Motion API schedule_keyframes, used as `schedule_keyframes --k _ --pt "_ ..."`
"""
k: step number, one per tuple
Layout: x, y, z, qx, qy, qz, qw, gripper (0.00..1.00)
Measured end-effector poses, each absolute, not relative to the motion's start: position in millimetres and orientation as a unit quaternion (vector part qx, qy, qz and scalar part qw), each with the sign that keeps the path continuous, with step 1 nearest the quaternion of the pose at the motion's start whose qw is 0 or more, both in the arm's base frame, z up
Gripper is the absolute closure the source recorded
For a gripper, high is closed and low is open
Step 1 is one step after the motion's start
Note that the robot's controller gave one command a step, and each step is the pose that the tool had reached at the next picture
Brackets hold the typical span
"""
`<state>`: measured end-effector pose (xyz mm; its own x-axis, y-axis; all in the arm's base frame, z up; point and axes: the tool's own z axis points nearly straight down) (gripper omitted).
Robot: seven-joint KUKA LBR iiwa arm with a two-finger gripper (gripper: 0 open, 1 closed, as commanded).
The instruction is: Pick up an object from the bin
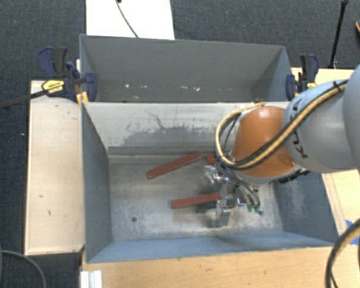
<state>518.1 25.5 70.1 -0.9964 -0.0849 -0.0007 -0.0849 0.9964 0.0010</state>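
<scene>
Two red-brown strips lie in the bin (96,179). The gripper (224,212) hangs low at the right end of the near strip (195,202), beside a green piece (205,208); the far strip (173,166) lies apart. Whether the gripper is open cannot be told. A clean pick likely means straddling the strip's narrow width squarely.

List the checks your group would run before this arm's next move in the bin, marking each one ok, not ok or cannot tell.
1. Gripper down inside the grey metal bin: ok.
2. Target beneath it: ok; it is at the right end of the lower long flat red-brown stick, beside a small dark green piece.
3. Anything already held: cannot tell.
4. Upper long flat red-brown stick lying apart from the gripper: ok.
</scene>
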Motion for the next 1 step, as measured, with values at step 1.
schedule_keyframes --k 1 --pt "533.4 25.3 71.9 -0.039 0.999 0.001 0.001 1.0"
